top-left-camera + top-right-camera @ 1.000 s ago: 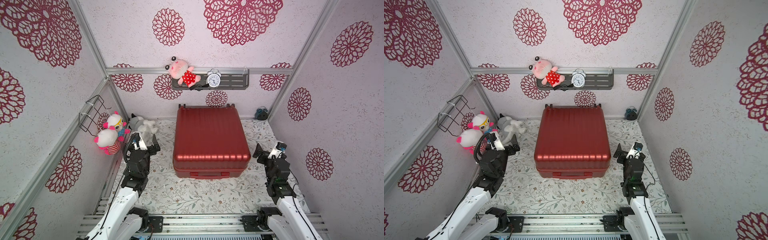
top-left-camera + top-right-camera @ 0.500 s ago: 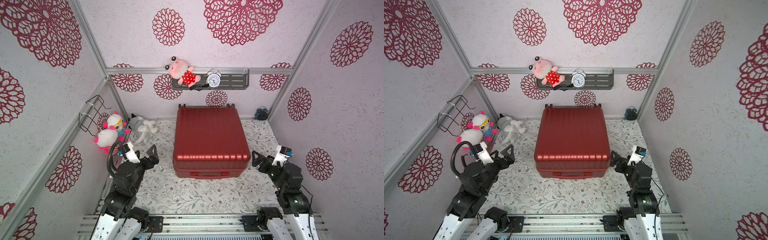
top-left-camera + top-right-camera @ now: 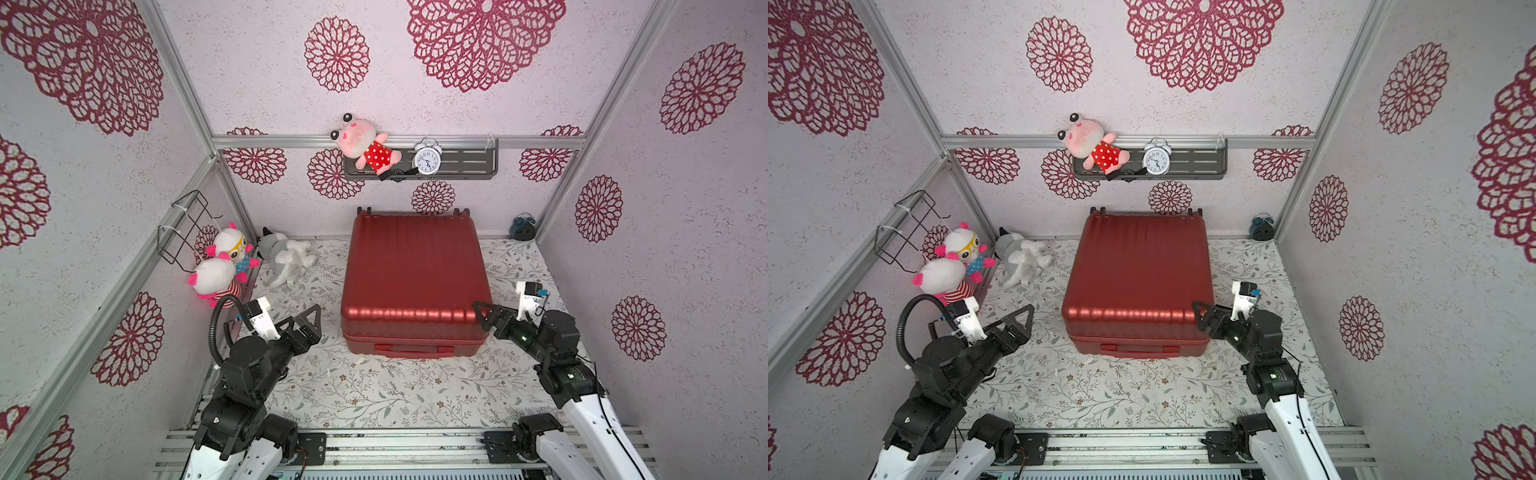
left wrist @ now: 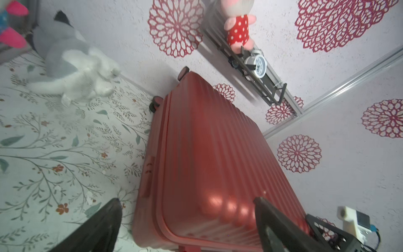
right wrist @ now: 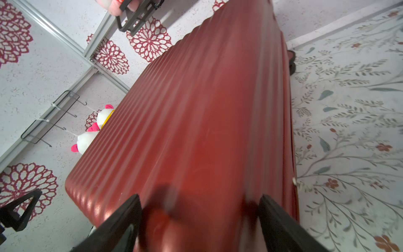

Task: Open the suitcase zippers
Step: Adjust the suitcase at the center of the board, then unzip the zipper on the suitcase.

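Observation:
The red ribbed suitcase (image 3: 411, 270) (image 3: 1138, 266) lies flat and closed on the floral floor, its handle side toward me. A thin dark seam, the zippers (image 4: 166, 135) (image 5: 291, 131), runs round its side; a small pale tab shows on it in the right wrist view. My left gripper (image 3: 313, 322) (image 3: 1025, 322) (image 4: 187, 200) stands open a little left of the case's near left corner, touching nothing. My right gripper (image 3: 484, 320) (image 3: 1202, 318) (image 5: 199, 197) is open at the near right corner, its fingers spread over the ribbed top there.
A grey and white plush (image 3: 286, 259) lies left of the case, with two pink-eared plushes (image 3: 220, 270) under a wire basket (image 3: 187, 228). A wall shelf (image 3: 465, 166) carries a pink plush and an alarm clock. A blue clock (image 3: 523, 226) stands in the back right corner.
Both arms have moved toward the suitcase's near corners. The right gripper has reached the near right corner and its jaws have narrowed slightly.

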Controlling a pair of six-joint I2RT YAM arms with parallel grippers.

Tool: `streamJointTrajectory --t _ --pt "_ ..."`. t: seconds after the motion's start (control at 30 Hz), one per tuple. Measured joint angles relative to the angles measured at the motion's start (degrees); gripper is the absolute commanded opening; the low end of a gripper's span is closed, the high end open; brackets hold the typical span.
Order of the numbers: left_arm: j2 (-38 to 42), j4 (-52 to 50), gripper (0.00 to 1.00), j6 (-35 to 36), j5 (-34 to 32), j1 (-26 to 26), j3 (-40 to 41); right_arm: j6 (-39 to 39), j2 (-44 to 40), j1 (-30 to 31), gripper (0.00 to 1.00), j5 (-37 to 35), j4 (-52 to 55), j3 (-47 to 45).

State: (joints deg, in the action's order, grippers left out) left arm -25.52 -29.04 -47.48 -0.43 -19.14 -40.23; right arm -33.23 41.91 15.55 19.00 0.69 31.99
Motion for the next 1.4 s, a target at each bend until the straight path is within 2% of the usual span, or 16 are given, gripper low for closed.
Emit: streamJointTrajectory --t 0.27,0.33,0.37,0.4,0.5,0.7,0.8,0.9,1.07,1.13,1.27,1.4 --pt "0.44 -0.72 0.99 -1.86 2.47 -5.29 0.04 0.00 15.30 18.99 0.82 -7.50 -8.00 6.97" --pt "0.94 -0.74 0.99 -1.97 2.27 -6.62 0.48 0.79 17.51 22.05 0.85 -8.90 -8.33 9.07" --pt "1.11 -0.81 1.00 -2.05 2.23 -7.34 0.92 1.22 17.97 23.15 0.96 -9.38 -8.52 9.35" --pt "1.14 -1.03 1.00 -2.10 2.19 -7.91 1.29 1.57 17.73 23.80 0.99 -9.84 -8.39 9.14" --pt "1.16 -2.64 0.99 -2.29 1.60 -10.40 2.27 3.87 12.35 24.61 0.99 -11.45 -6.19 5.70" --pt "1.75 -4.85 0.99 -2.95 -0.61 -17.27 2.40 5.77 -3.96 24.61 0.99 -14.16 -1.68 -6.08" --pt "-0.13 -4.52 0.99 -3.23 -1.40 -20.83 2.34 5.84 -8.46 24.81 0.92 -13.75 -3.19 -12.74" --pt "-4.48 -4.11 1.00 -3.30 -3.26 -25.68 2.01 5.95 -8.59 25.92 0.86 -13.86 -5.77 -18.01" --pt "-9.97 -3.69 1.00 -3.26 -8.46 -34.56 0.13 8.04 -7.13 31.56 0.76 -17.49 -11.45 -24.63" --pt "-11.69 -3.06 0.99 -3.13 -10.45 -37.05 -1.09 9.92 -6.47 34.49 0.69 -20.20 -14.64 -26.40" --pt "-14.64 -1.29 0.99 -2.58 -12.50 -38.95 -3.28 13.11 -2.97 38.40 0.60 -24.70 -20.92 -27.91" --pt "-17.68 1.22 0.98 -1.86 -13.18 -39.34 -4.44 16.87 2.99 40.46 0.63 -27.50 -27.63 -27.89"
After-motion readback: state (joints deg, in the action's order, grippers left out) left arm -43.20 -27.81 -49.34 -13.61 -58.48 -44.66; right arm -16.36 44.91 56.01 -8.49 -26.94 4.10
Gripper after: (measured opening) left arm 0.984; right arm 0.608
